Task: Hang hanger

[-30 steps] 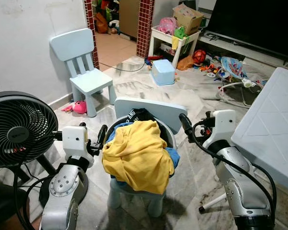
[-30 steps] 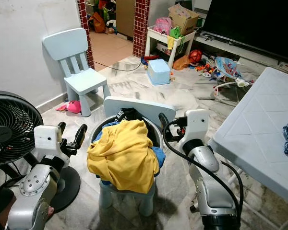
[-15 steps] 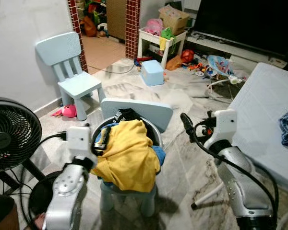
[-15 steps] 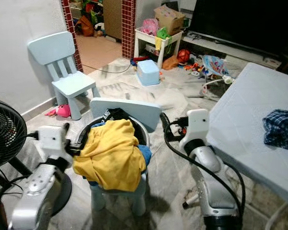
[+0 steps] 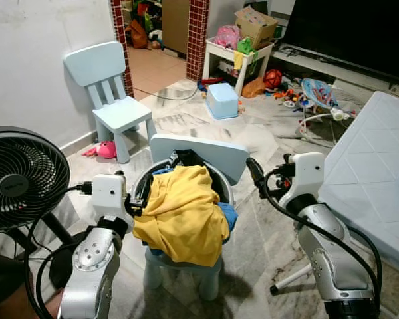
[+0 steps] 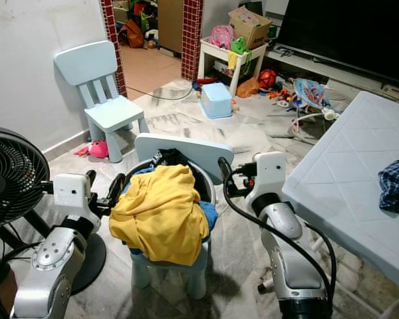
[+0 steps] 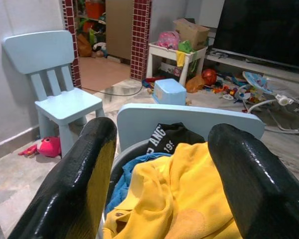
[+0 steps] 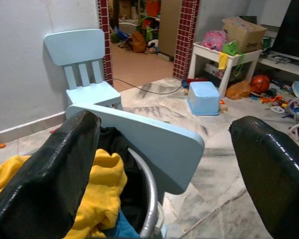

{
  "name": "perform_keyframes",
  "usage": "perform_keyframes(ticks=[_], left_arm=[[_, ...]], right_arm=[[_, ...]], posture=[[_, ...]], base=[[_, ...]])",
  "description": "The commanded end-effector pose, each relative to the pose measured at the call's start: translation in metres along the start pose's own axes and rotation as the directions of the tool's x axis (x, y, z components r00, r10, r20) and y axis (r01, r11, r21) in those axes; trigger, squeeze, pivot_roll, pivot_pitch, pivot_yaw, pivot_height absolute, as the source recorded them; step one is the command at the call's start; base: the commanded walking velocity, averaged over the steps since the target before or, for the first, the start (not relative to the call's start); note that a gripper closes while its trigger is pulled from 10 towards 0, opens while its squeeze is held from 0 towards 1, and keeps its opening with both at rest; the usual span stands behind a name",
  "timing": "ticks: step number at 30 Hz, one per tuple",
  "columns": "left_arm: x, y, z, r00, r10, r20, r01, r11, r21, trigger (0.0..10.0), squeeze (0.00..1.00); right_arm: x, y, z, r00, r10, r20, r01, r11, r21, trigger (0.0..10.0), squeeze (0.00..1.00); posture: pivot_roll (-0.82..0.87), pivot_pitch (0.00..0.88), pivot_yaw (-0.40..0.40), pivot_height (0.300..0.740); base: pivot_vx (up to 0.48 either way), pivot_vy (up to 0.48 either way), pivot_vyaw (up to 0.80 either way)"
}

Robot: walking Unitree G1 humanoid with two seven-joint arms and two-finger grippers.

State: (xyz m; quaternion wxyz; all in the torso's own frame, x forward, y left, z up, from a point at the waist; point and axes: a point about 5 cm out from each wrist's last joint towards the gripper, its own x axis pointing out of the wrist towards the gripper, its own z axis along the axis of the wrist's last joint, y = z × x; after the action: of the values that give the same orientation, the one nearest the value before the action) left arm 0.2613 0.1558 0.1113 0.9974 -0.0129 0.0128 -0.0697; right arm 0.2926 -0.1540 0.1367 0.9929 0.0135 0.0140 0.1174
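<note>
You have no hanger to aim at: I cannot make one out, and if it lies with the laundry it is buried. Work outward from the crumpled yellow cloth garment (image 5: 183, 212), which is heaped over the round grey laundry basket (image 5: 221, 183) and hangs down its near side. A dark garment with white lettering (image 7: 165, 138) and a bit of blue cloth (image 5: 230, 216) sit under it. The basket stands on the seat of a pale blue plastic child's chair (image 5: 199, 151), straight ahead of you and between your two arms.

Your left gripper (image 6: 103, 183) is the nearer one. It sits just beside the pile's left edge, with its fingers spread wide and empty, pointing forward toward the pile. So the load lies ahead of that hand, between its open fingers. Your right gripper (image 5: 255, 174) stands near the basket's right rim but apart from it, also wide and empty. In my judgement the left arm should lead, reaching forward to lift the yellow garment aside.
</note>
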Motion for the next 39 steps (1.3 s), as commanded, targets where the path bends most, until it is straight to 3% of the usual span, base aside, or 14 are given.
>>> perform_keyframes(ticks=[1,13,31,39], left_arm=[[0.0022,-0.0032,0.0021,1.0,-0.009,0.007,0.009,1.0,0.004,10.0,0.0],[0.0016,-0.0044,0.0018,1.0,-0.005,0.006,0.005,1.0,-0.002,10.0,0.0],[0.0028,-0.0049,-0.0007,1.0,0.027,0.006,-0.027,0.999,-0.028,10.0,0.0],[0.0043,-0.007,0.0011,1.0,0.003,0.016,-0.002,0.999,-0.048,10.0,0.0]], right_arm=[[-0.0003,-0.0035,0.002,1.0,-0.012,0.009,0.012,1.0,-0.002,10.0,0.0],[-0.0012,-0.0036,0.0018,1.0,-0.009,0.007,0.009,1.0,-0.007,10.0,0.0],[-0.001,-0.0006,0.0034,1.0,0.023,0.009,-0.023,1.0,-0.021,10.0,0.0],[0.0003,0.0004,0.0052,0.999,0.028,0.017,-0.027,0.999,-0.019,10.0,0.0]], posture=[[-0.1,0.0,-0.063,0.74],[-0.1,0.0,-0.064,0.74],[-0.11,0.0,-0.072,0.74],[-0.11,0.0,-0.075,0.74]], base=[[0.0,-0.36,0.0],[0.0,-0.342,0.0],[0.0,0.0,0.0],[0.0,0.0,0.55]])
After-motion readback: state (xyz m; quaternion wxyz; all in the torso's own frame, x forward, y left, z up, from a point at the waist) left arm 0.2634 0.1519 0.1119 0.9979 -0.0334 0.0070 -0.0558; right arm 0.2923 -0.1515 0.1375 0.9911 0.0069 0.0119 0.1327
